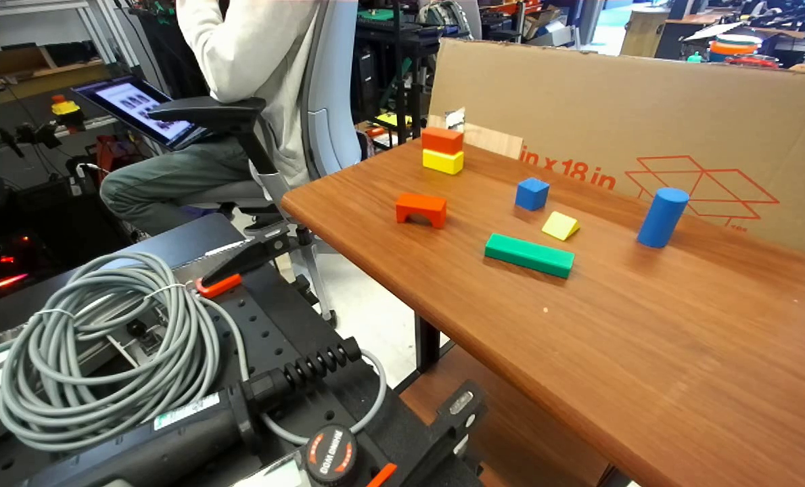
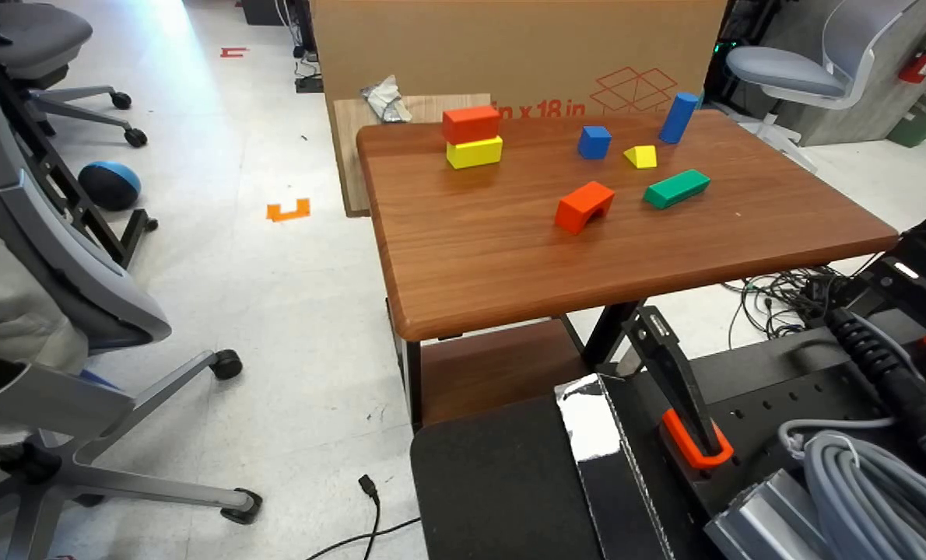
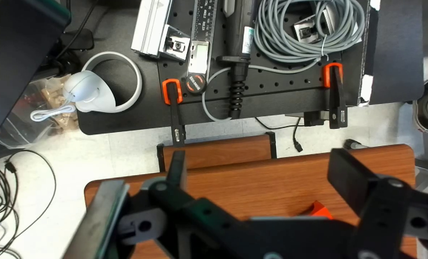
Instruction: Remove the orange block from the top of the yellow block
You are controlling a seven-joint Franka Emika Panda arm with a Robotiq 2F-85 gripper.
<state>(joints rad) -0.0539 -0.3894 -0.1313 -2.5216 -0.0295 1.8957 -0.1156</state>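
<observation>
The orange block (image 1: pixel 442 140) rests on top of the bright yellow block (image 1: pixel 442 161) near the far corner of the table. In an exterior view the orange block (image 2: pixel 471 124) sits flat on the yellow block (image 2: pixel 475 153), close to the far edge. Both blocks are hidden or out of view in the wrist view. My gripper (image 3: pixel 258 158) shows only in the wrist view. Its fingers are wide apart with nothing between them, above the table. It is well above the table top.
On the wooden table (image 1: pixel 619 325) are an orange arch (image 1: pixel 421 210), also partly visible in the wrist view (image 3: pixel 321 211), a green bar (image 1: pixel 530 256), a blue cube (image 1: pixel 532 194), a pale yellow wedge (image 1: pixel 561 226) and a blue cylinder (image 1: pixel 663 217). A cardboard sheet (image 1: pixel 578 101) stands behind.
</observation>
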